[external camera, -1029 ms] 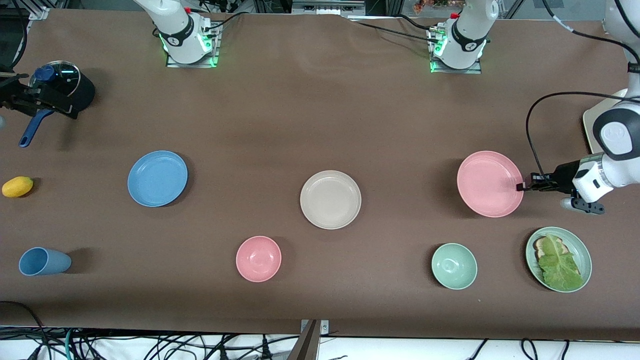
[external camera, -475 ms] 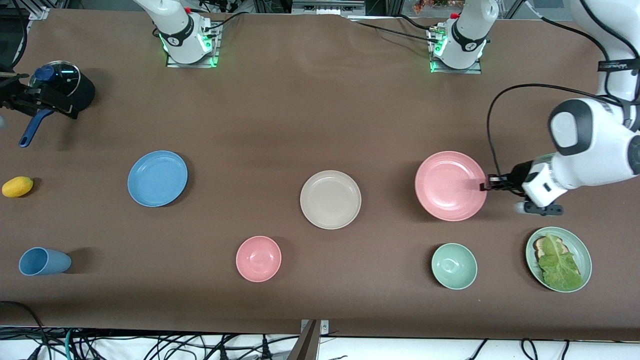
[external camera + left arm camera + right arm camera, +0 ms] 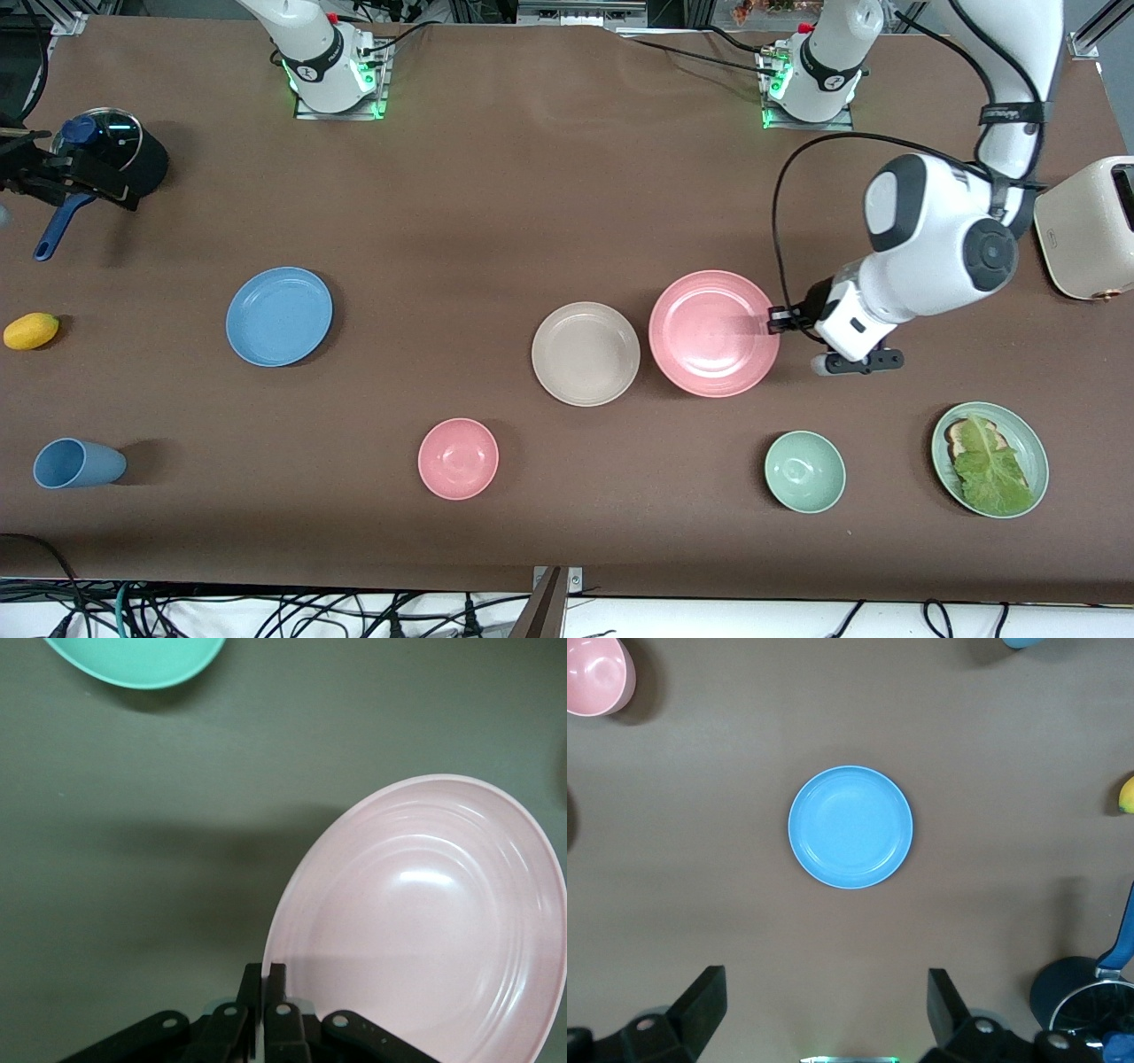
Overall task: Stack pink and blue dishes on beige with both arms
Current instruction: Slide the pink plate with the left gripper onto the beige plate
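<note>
Left gripper clamped on the 3 o'clock rim of the round matte pink plate. Over the last second it carried the plate from the left arm's end to just beside the round cream-beige plate, not yet over it. Next: placement. Right gripper waits with fingers wide apart, high above the untouched round matte blue plate.
</note>
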